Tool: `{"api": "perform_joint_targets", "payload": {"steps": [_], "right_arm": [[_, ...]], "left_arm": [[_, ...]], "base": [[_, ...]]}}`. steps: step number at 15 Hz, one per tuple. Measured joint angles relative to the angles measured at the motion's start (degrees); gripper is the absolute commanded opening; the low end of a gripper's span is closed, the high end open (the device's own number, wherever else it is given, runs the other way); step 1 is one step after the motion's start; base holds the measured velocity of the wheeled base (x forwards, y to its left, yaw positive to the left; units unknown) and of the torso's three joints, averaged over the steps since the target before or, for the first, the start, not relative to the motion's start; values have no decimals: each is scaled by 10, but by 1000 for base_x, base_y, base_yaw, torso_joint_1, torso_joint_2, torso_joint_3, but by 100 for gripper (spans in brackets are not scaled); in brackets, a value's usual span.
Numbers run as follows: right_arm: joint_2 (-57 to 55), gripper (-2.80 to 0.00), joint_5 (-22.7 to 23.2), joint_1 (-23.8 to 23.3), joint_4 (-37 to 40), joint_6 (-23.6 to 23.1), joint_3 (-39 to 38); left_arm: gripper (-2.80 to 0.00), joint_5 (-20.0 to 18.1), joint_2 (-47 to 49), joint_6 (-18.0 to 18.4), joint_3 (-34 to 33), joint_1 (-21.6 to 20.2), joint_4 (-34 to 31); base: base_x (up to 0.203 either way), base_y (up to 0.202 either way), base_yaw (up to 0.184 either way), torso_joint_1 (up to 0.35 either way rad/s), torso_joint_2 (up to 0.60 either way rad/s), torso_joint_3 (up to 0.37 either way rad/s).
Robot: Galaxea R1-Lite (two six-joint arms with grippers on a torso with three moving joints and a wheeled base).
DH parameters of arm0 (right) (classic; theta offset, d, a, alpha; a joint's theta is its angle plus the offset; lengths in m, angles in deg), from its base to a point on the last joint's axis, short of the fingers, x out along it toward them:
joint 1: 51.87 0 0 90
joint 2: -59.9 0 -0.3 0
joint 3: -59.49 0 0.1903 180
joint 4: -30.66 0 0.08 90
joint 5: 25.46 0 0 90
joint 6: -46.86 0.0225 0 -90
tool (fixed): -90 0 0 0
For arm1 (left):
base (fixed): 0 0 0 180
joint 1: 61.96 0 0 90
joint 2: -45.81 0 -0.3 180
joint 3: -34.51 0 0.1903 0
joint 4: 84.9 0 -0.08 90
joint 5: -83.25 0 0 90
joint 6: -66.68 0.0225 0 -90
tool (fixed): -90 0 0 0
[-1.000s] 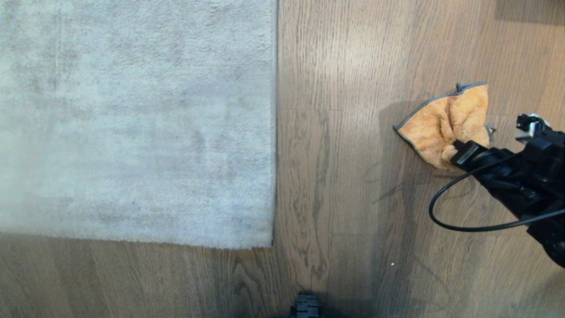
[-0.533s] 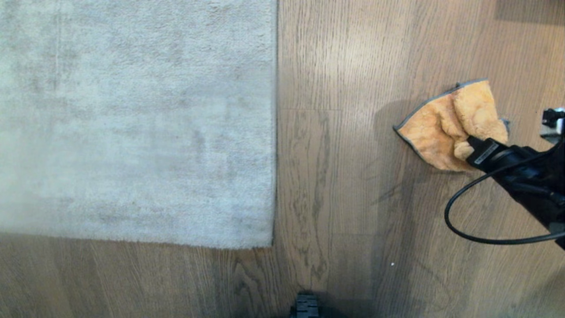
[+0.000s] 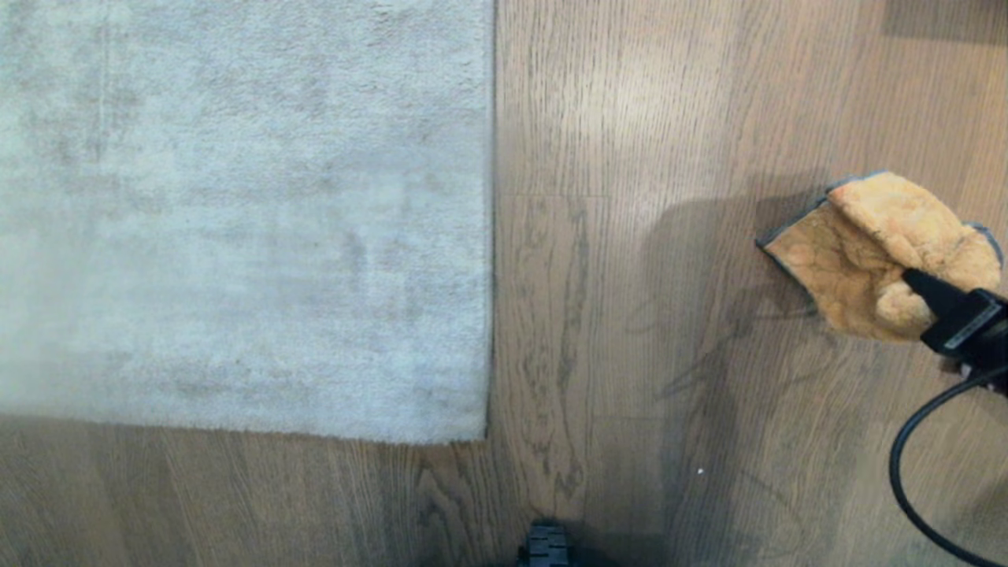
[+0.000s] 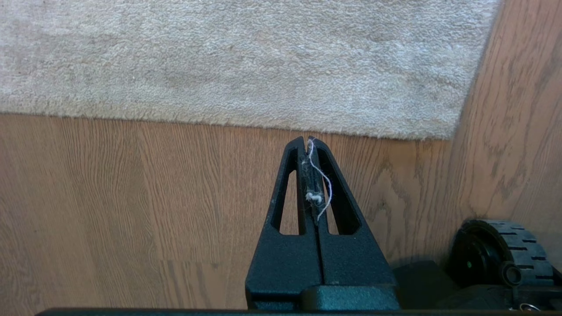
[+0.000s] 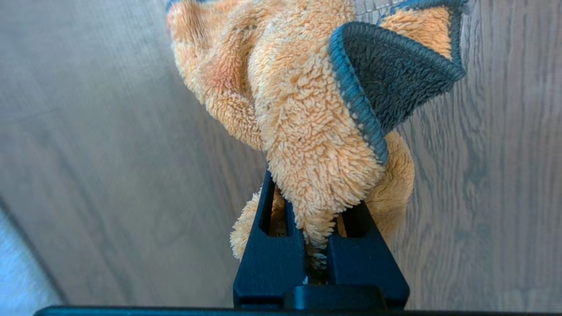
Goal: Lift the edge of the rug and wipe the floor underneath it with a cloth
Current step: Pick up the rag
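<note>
The right gripper [image 5: 317, 245] is clamping the cloth [image 3: 874, 260], which is now hanging bunched off the floor [image 3: 646, 331] and has shifted toward the head view's right edge, away from the rug edge [image 3: 492, 236]. The cloth is ready, but the rug is lying flat, unlifted. The left gripper [image 4: 309, 145] is sitting closed and empty near the rug's corner, lint clinging to it

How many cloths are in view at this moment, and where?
1. The cloth is bunched in the right gripper over the floor, far right of the rug edge. More could lie outside the views.
</note>
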Motion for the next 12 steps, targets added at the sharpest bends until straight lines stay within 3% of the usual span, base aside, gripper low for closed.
{"api": "perform_joint_targets", "payload": {"steps": [9,12], "right_arm": [[274,-280,19,0,234,-81,-66],[356,-280,19,-9,261,-130,-129]], "left_arm": [[-280,0,0,0,0,0,0],[-280,0,0,0,0,0,0]], "base": [[0,0,0,0,0,0],[0,0,0,0,0,0]]}}
